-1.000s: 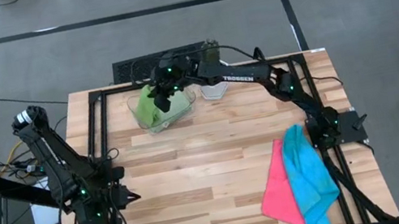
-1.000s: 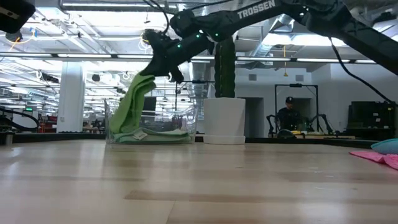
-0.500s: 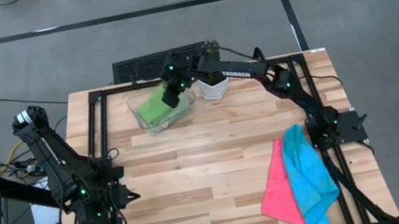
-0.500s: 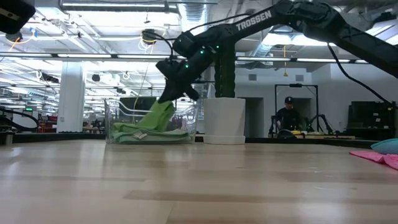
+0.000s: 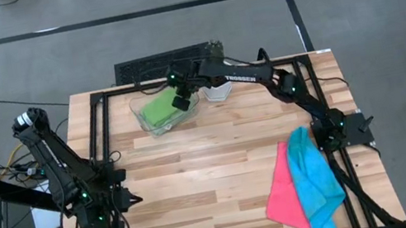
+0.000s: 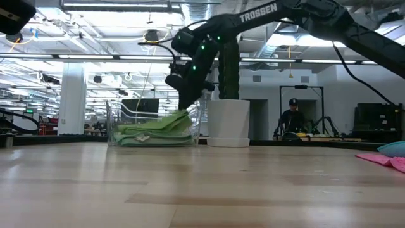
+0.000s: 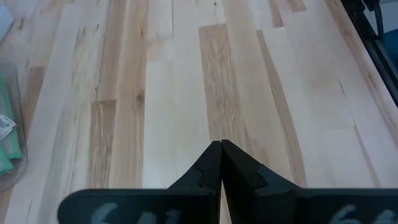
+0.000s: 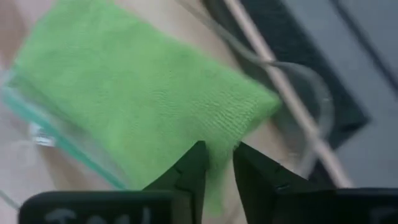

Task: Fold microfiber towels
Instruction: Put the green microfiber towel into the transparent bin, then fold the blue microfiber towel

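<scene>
Directly beneath the right end effector [image 5: 179, 101], fingers slightly apart, lies the bright green towel [image 5: 160, 109].

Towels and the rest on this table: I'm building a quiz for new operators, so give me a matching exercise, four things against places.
Things:
1. bright green towel
2. cyan towel
3. left pincer
4. white pot

Places:
A. near right edge of the table, overlapping the pink towel
B. near left part of the table
C. inside the clear tray
D. just right of the tray, at the far edge

Pairs: 1-C, 2-A, 3-B, 4-D
</scene>
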Tool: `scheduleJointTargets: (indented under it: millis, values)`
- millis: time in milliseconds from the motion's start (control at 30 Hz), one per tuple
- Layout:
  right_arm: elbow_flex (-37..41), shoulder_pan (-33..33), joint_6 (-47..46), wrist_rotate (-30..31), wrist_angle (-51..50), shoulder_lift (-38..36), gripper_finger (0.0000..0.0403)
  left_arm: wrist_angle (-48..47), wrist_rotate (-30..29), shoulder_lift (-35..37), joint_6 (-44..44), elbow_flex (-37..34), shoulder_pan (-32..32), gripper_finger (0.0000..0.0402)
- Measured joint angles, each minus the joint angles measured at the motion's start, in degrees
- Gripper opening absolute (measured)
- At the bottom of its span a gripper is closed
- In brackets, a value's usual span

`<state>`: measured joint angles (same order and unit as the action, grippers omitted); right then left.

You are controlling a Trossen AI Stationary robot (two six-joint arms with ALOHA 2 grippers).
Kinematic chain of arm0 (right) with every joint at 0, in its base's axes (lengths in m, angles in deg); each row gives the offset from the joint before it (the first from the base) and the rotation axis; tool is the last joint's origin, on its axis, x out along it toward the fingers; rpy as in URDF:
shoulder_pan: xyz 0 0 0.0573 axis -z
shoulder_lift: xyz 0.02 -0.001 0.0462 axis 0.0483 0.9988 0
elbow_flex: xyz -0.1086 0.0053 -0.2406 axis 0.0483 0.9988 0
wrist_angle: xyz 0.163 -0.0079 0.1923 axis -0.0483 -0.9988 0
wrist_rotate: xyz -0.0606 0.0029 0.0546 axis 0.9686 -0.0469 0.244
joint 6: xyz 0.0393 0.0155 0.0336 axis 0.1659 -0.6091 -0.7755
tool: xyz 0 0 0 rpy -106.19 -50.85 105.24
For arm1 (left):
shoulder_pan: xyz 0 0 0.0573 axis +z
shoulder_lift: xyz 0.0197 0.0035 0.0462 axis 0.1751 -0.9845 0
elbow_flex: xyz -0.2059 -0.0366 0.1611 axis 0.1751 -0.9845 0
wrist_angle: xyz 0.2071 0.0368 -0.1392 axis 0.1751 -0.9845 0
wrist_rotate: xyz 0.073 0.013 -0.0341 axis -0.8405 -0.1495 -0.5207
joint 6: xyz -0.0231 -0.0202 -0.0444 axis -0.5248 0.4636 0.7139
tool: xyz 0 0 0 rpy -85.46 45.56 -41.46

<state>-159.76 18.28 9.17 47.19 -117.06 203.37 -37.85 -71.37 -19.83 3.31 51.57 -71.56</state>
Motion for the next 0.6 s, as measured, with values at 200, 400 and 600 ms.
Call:
scheduleJointTargets:
  millis: [200,400,600]
  values:
    - [-4.8,-0.9,2.4,2.6,0.0,-0.1,0.0140,0.0,0.2,0.0,0.1,0.0,0.0,0.0000]
    - [-4.8,-1.1,1.9,-0.9,3.9,0.1,0.0138,0.0,-0.3,0.0,1.0,0.0,0.0,0.0000]
    - [-4.8,-3.1,2.1,-9.5,-6.9,1.2,0.0099,1.1,-9.5,0.0,0.6,0.0,0.0,0.0000]
